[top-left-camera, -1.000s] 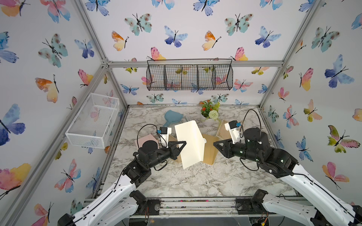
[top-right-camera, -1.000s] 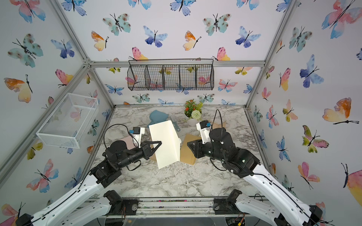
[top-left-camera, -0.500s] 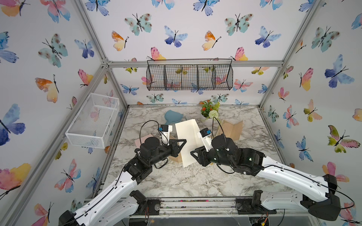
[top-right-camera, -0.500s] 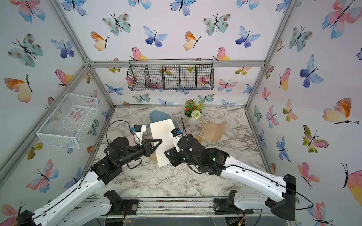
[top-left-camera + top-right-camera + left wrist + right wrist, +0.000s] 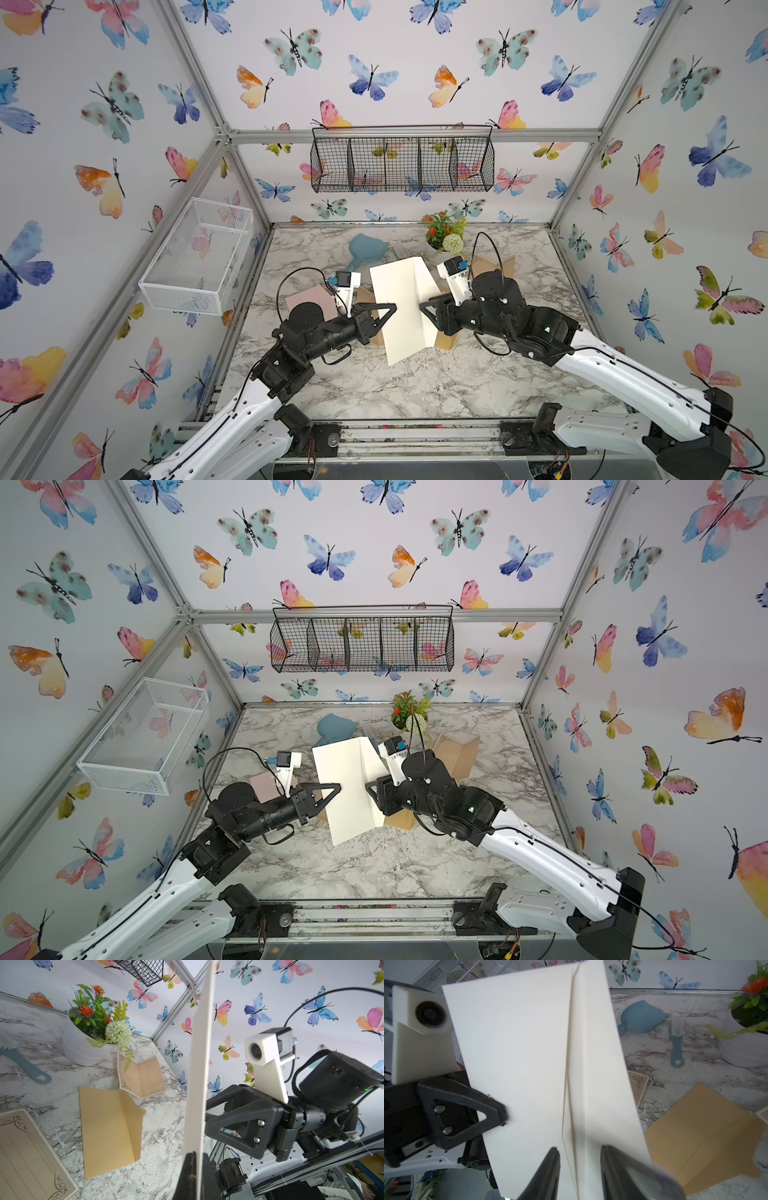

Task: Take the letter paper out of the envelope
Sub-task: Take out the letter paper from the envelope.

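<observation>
Your left pincer point(image 5: 393, 307) is clamped shut on the left long edge of the white paper envelope point(image 5: 405, 291). It holds the envelope in the air over the middle of the marble-patterned surface point(image 5: 415, 386), long sides running from near to far. In the left wrist view you see the envelope edge-on, pinched between that pincer's fingers.

Your right pincer point(image 5: 421, 308) faces it from the right, at the envelope's right side. The right wrist view shows its two fingers point(image 5: 550, 1167) standing well apart, with the envelope's flap crease showing between them, so this pincer is open and grips nothing. You cannot tell whether either finger touches the paper, nor whether a letter sheet sits inside.

Under the held envelope, a flat tan paper envelope point(image 5: 108, 1126) lies on the surface with its flap out. To the far right, a folded brown lined letter sheet point(image 5: 505, 268) with an ornate border stands bent like a tent, near the potted artificial flowers point(image 5: 444, 232). A blue plastic dustpan point(image 5: 368, 249) lies at the far middle.
</observation>
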`<state>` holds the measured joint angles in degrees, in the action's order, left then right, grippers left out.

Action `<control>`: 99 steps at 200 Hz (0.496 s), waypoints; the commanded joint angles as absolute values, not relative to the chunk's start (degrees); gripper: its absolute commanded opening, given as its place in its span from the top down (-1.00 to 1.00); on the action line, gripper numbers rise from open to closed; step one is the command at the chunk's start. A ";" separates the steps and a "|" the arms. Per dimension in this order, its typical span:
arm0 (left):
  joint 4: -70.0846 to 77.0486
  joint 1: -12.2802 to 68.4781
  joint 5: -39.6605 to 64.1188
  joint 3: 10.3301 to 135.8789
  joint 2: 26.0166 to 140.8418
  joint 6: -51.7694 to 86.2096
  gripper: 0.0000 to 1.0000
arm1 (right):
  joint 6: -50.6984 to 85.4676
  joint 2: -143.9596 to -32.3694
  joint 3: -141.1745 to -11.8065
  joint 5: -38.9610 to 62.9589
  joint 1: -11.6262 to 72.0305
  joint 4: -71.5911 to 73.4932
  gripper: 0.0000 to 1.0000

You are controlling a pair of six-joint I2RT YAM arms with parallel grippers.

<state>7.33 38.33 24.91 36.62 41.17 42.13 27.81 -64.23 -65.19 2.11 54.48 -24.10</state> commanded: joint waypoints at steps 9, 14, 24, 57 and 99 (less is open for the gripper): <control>13.95 37.62 30.70 35.95 40.13 44.68 1.00 | 25.54 -63.63 -63.48 11.33 51.42 -21.13 0.25; 14.49 37.47 31.27 35.86 40.01 45.07 1.00 | 25.41 -63.63 -63.18 12.44 50.91 -21.00 0.25; 15.47 37.17 32.09 35.79 39.91 45.64 1.00 | 24.98 -63.22 -62.52 14.84 49.94 -20.36 0.25; 16.40 36.07 34.09 35.95 39.57 46.60 1.00 | 23.61 -61.79 -60.29 25.61 46.26 -16.72 0.24; 20.24 33.30 37.30 34.30 39.21 49.84 1.00 | 23.81 -60.75 -59.97 31.24 45.97 -13.53 0.24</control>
